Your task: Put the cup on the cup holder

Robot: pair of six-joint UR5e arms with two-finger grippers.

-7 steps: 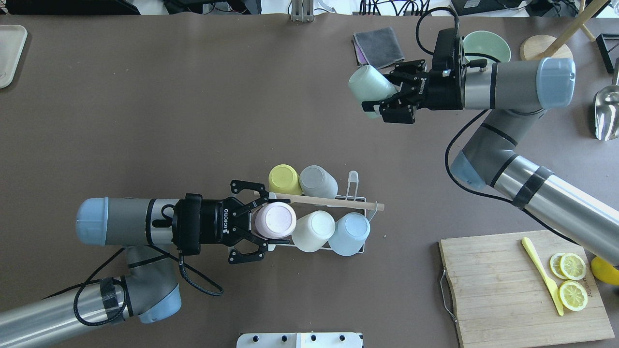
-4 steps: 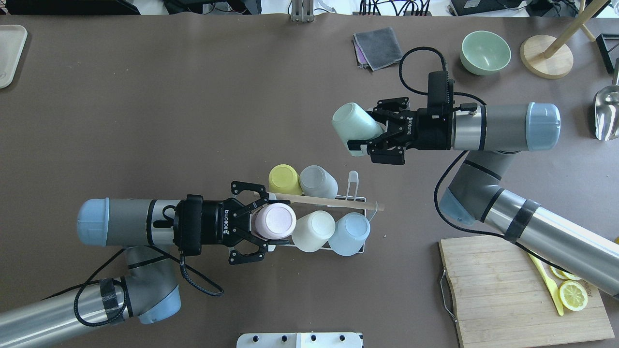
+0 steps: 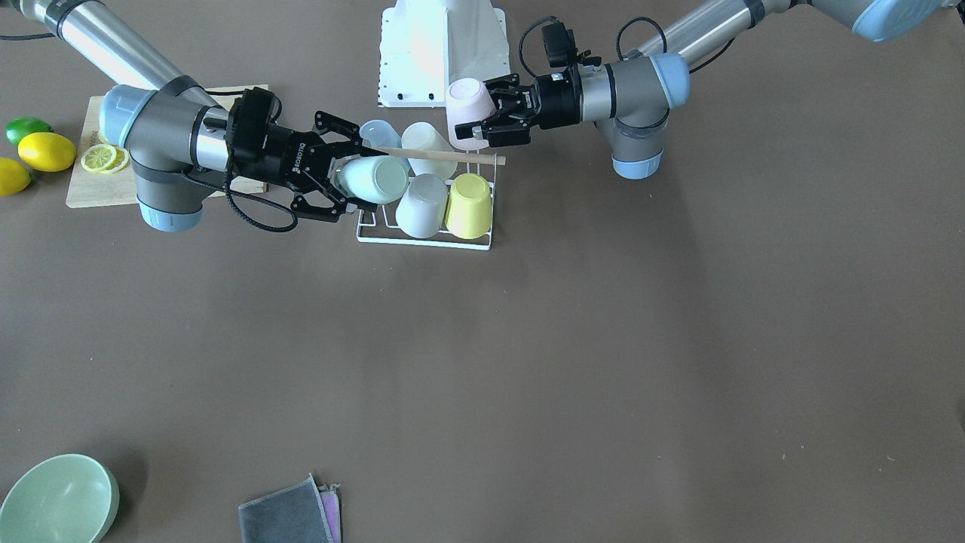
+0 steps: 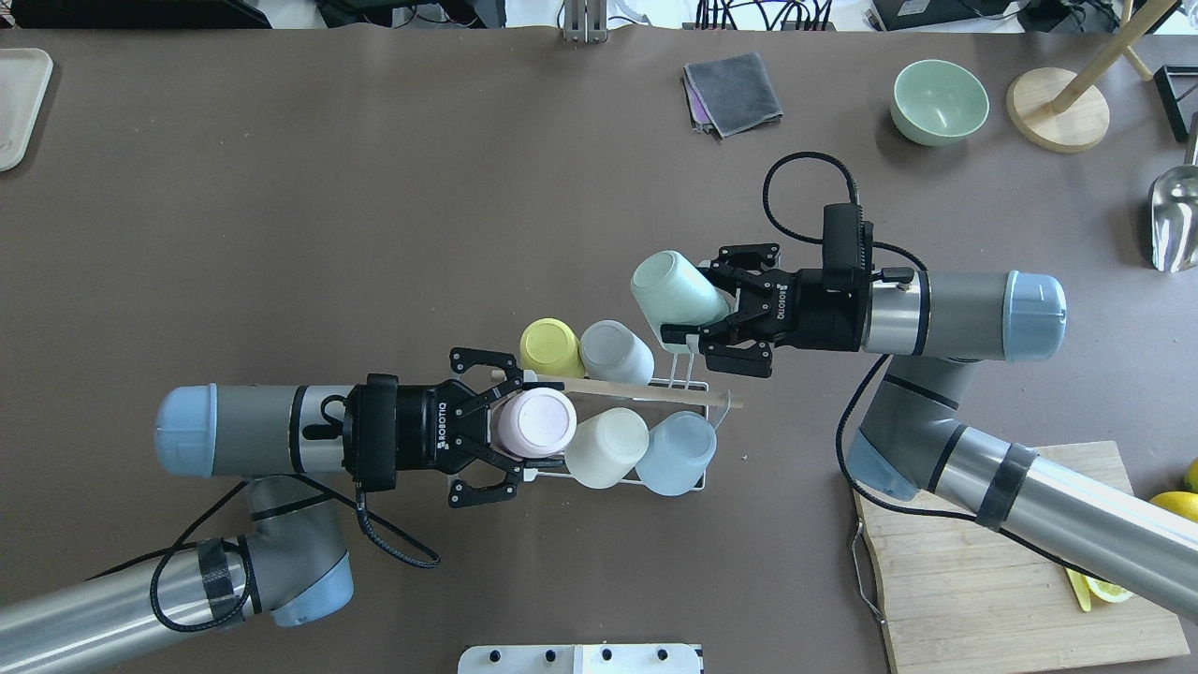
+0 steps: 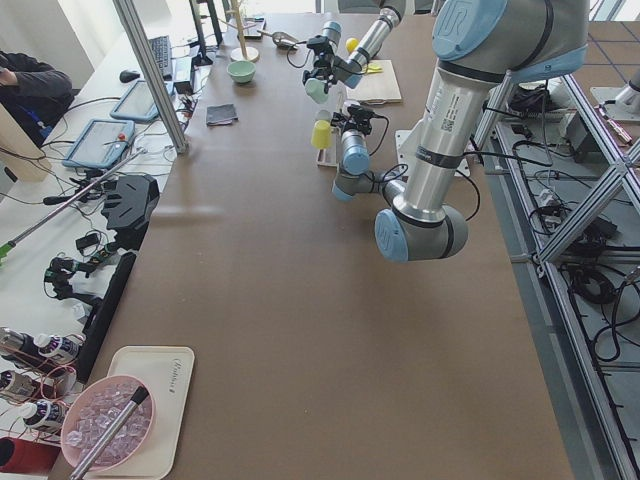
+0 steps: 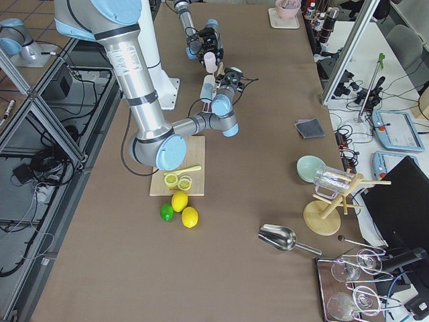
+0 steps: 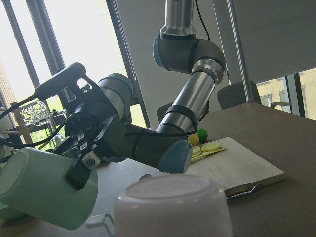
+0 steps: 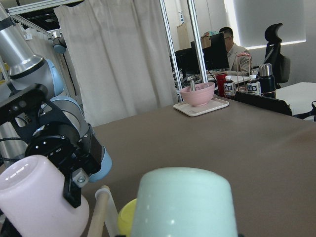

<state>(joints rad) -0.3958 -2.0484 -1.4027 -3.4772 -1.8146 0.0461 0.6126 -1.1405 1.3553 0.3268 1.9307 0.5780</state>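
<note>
- Overhead view: six cups in all. Four sit upside down on the cup holder (image 4: 655, 392) at the frame's centre: a yellow cup (image 4: 550, 346), a grey cup (image 4: 615, 351), a cream cup (image 4: 608, 446) and a pale blue cup (image 4: 676, 452).
- The left gripper (image 4: 529, 423) enters from the left. Its two fingers are pressed against the sides of the fifth, a pink cup (image 4: 543, 419), at the holder's left end.
- The right gripper (image 4: 697, 304) enters from the right and clamps the sixth, a mint cup (image 4: 669, 285). This cup is tilted, just up and right of the holder, beside its one bare prong (image 4: 684, 344).
- One green bowl (image 4: 939, 101) and one grey cloth (image 4: 739, 91) lie at upper right, and one cutting board (image 4: 992, 580) at lower right.
- Front-facing view, mirrored: the mint cup overlaps the holder's left end and the pink cup sits above its right end. Two lemons (image 3: 47, 151) and one lime (image 3: 26, 130) lie at the left edge.
- Side views: both grippers are too small to judge.
- Left wrist view: the pink cup's base fills the bottom centre, with the mint cup at lower left.
- Right wrist view: the mint cup's base fills the bottom centre. The pink cup is at lower left, with a black finger pad against it.
</note>
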